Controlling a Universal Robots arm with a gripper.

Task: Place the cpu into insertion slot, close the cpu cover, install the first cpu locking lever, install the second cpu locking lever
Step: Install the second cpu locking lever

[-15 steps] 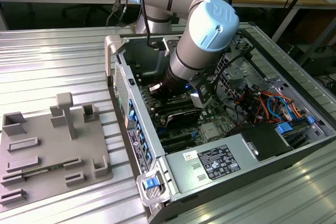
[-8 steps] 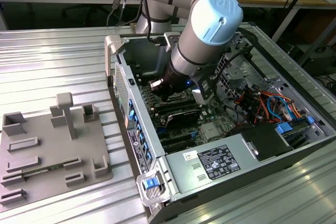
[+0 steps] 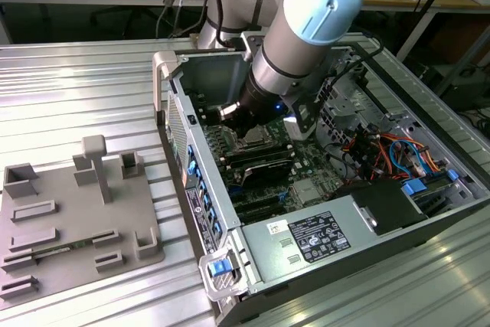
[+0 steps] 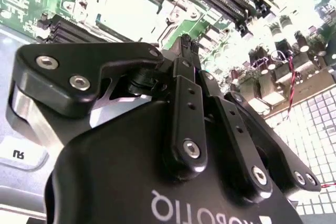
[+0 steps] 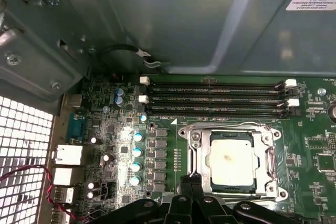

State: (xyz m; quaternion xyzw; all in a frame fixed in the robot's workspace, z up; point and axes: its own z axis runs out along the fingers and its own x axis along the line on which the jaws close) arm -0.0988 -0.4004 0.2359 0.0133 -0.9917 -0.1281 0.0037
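The cpu [image 5: 231,160], a silvery square chip, lies in the insertion slot [image 5: 195,139] on the green board. The cpu cover [image 5: 266,157], a thin silver frame, lies flat around it. In both wrist views my gripper [image 5: 192,181] is shut, its black fingertips pressed together at the near edge of the slot, by a corner of the cover. I cannot tell whether they touch a locking lever. The chip and cover [image 4: 131,4] also show beyond the fingertips [image 4: 185,43]. In the exterior view the gripper [image 3: 243,124] reaches down into the open computer case over the slot [image 3: 254,142].
Long black memory slots [image 5: 215,98] run beside the socket, with the grey case wall [image 5: 199,19] behind. Capacitors [image 5: 136,153] and rear ports [image 5: 65,156] stand nearby. Cables [image 3: 383,151] and a power supply [image 3: 306,239] fill the case. A grey fixture tray [image 3: 69,220] sits at the exterior view's left.
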